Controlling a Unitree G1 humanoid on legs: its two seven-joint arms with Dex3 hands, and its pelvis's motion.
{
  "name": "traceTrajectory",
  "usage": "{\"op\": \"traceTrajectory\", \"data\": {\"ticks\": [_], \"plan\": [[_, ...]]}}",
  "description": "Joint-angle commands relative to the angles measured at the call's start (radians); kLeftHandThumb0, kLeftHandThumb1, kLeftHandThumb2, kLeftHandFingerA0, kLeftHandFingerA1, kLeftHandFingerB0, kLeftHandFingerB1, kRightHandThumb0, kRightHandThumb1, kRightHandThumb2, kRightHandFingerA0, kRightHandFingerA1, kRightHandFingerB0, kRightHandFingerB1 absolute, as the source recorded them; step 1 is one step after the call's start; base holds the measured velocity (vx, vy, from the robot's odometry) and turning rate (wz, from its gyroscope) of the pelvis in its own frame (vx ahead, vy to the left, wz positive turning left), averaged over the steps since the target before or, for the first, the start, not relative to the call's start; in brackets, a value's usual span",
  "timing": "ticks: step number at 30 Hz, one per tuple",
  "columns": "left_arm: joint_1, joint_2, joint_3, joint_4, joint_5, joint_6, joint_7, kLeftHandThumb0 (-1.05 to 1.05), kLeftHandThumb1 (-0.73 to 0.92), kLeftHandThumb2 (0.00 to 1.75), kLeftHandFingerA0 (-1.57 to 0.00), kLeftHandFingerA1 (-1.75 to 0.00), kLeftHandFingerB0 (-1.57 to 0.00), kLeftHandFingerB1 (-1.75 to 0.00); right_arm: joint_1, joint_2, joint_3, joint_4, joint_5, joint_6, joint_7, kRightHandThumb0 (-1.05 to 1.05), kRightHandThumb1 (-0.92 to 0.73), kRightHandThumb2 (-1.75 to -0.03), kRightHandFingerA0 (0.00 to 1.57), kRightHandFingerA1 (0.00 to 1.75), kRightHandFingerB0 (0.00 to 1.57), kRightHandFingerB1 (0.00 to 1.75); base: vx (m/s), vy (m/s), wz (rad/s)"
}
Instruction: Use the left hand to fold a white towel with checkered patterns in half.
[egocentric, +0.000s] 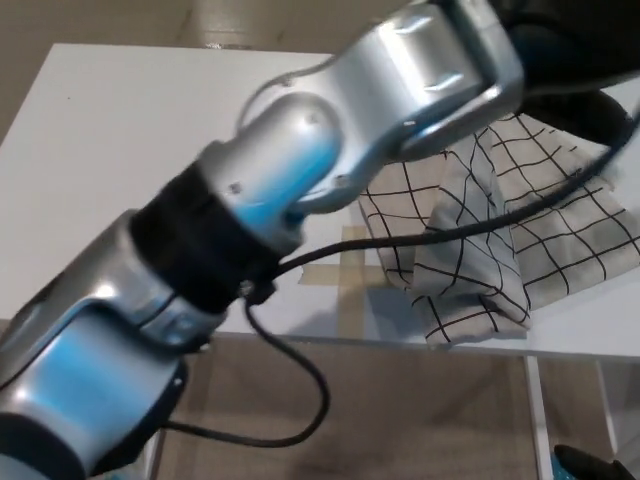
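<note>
White table (120, 150) fills most of your view, with tan floor showing past its far edge and below the near one. Your left arm (300, 170) swings in huge from the lower left and crosses up to the top right, so it blocks a big chunk of the scene. The left hand (570, 50) is that dark mass at the top right corner, raised over the far end of the cloth, and you can't really tell what its fingers are doing since most of it runs out of the shot or blurs together. A black cable (300, 380) droops off the arm in a loop below the table edge, and another strand runs across the cloth toward the hand.

The towel (480, 250), white with black check lines, sits at the right side of the table near the front edge. It's bunched up, not flat: one flap hangs in a rumpled fold with its corner right at the table's near edge, and the rest spreads out to the right. Some tan tape (345, 262) is stuck to the table just left of it, partly behind the cable
</note>
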Motion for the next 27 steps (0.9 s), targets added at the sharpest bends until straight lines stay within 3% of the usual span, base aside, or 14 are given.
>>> {"op": "traceTrajectory", "data": {"ticks": [1, 2, 3, 5, 6, 7, 8, 12, 19, 20, 22, 23, 24, 27], "plan": [[0.215, 0.134, 0.209, -0.389, -0.432, 0.047, -0.285, -0.88, 0.56, 0.99, -0.04, -0.2, -0.04, -0.39, 0.031, -0.018, 0.0, 0.032, -0.025, -0.012, -0.017, -0.48, -0.68, -0.97, 0.39, 0.64, 0.27, 0.55, 0.0, 0.0, 0.0], [0.254, 0.144, 0.243, -0.444, -0.492, 0.082, -0.317, -0.88, 0.56, 0.99, -0.04, -0.2, -0.04, -0.39, 0.035, -0.018, -0.001, 0.034, -0.023, -0.009, -0.017, -0.48, -0.68, -0.97, 0.39, 0.64, 0.27, 0.55, 0.0, 0.0, 0.0], [0.298, 0.152, 0.28, -0.505, -0.556, 0.13, -0.355, -0.92, 0.7, 0.62, -0.1, -0.24, -0.17, -0.3, 0.041, -0.015, -0.003, 0.033, -0.014, -0.005, -0.01, -0.46, -0.84, -0.65, 0.41, 0.58, 0.31, 0.44, 0.0, 0.0, 0.0], [0.368, 0.175, 0.342, -0.598, -0.664, 0.198, -0.411, -0.91, 0.69, 0.62, -0.11, -0.24, -0.19, -0.31, 0.05, -0.012, -0.005, 0.035, -0.005, 0.001, -0.003, -0.47, -0.85, -0.65, 0.41, 0.58, 0.3, 0.43, 0.0, 0.0, 0.0], [0.426, 0.207, 0.409, -0.671, -0.747, 0.238, -0.448, -0.39, 0.25, 0.91, 0.0, -0.49, 0.0, -0.46, 0.052, -0.012, -0.007, 0.031, 0.0, 0.01, 0.001, -0.48, -0.84, -0.65, 0.4, 0.57, 0.29, 0.44, 0.0, 0.0, 0.0], [0.464, 0.229, 0.455, -0.718, -0.801, 0.262, -0.471, -0.39, 0.25, 0.91, 0.0, -0.49, 0.0, -0.46, 0.053, -0.012, -0.008, 0.027, 0.002, 0.017, 0.003, -0.48, -0.84, -0.65, 0.4, 0.57, 0.29, 0.44, 0.0, 0.0, 0.0], [0.533, 0.266, 0.544, -0.791, -0.896, 0.296, -0.506, -0.86, 0.55, 0.87, -0.09, -0.37, -0.16, -0.39, 0.057, -0.011, -0.009, 0.019, 0.009, 0.026, 0.009, -0.5, -0.85, -0.65, 0.38, 0.57, 0.29, 0.43, 0.0, 0.0, 0.0], [0.69, 0.313, 0.725, -0.893, -1.093, 0.334, -0.544, -0.84, 0.53, 0.86, -0.1, -0.38, -0.17, -0.4, 0.066, -0.006, -0.012, 0.004, 0.026, 0.031, 0.022, -0.51, -0.84, -0.65, 0.37, 0.56, 0.29, 0.43, 0.0, 0.0, 0.0], [1.121, 0.325, 1.0, -0.895, -1.436, 0.162, -0.557, -0.74, 0.48, 0.79, -0.14, -0.39, -0.23, -0.4, 0.048, -0.002, -0.016, 0.029, 0.021, 0.019, 0.005, -0.5, -0.84, -0.65, 0.37, 0.56, 0.29, 0.42, 0.0, 0.0, 0.0], [1.21, 0.308, 1.047, -0.881, -1.507, 0.14, -0.571, -0.58, 0.52, 0.56, -0.26, -0.31, -0.32, -0.32, 0.043, -0.005, -0.016, 0.031, 0.018, 0.022, 0.004, -0.52, -0.69, -0.97, 0.34, 0.61, 0.24, 0.52, 0.0, 0.0, 0.0], [1.309, 0.294, 1.091, -0.868, -1.585, 0.116, -0.579, -0.58, 0.52, 0.56, -0.26, -0.31, -0.32, -0.32, 0.039, -0.008, -0.014, 0.031, 0.013, 0.025, 0.002, -0.52, -0.69, -0.97, 0.34, 0.61, 0.24, 0.52, 0.0, 0.0, 0.0], [1.446, 0.265, 1.15, -0.849, -1.68, 0.128, -0.619, -0.49, 0.51, 0.55, -0.32, -0.33, -0.35, -0.32, 0.058, -0.013, -0.009, 0.027, 0.004, 0.024, 0.004, -0.48, -0.84, -0.65, 0.35, 0.54, 0.27, 0.41, 0.0, 0.0, 0.0], [1.511, 0.24, 1.172, -0.814, -1.715, 0.133, -0.657, -0.49, 0.47, 0.63, -0.34, -0.39, -0.33, -0.35, 0.057, -0.016, -0.009, 0.031, 0.001, 0.025, 0.003, -0.54, -0.68, -0.94, 0.31, 0.59, 0.18, 0.48, 0.0, 0.0, 0.0], [1.621, 0.195, 1.189, -0.726, -1.744, 0.15, -0.734, -0.41, 0.47, 0.55, -0.36, -0.35, -0.39, -0.33, 0.046, -0.019, -0.013, 0.042, 0.002, 0.019, 0.0, -0.54, -0.68, -0.93, 0.31, 0.58, 0.15, 0.46, 0.0, 0.0, 0.0]]}}
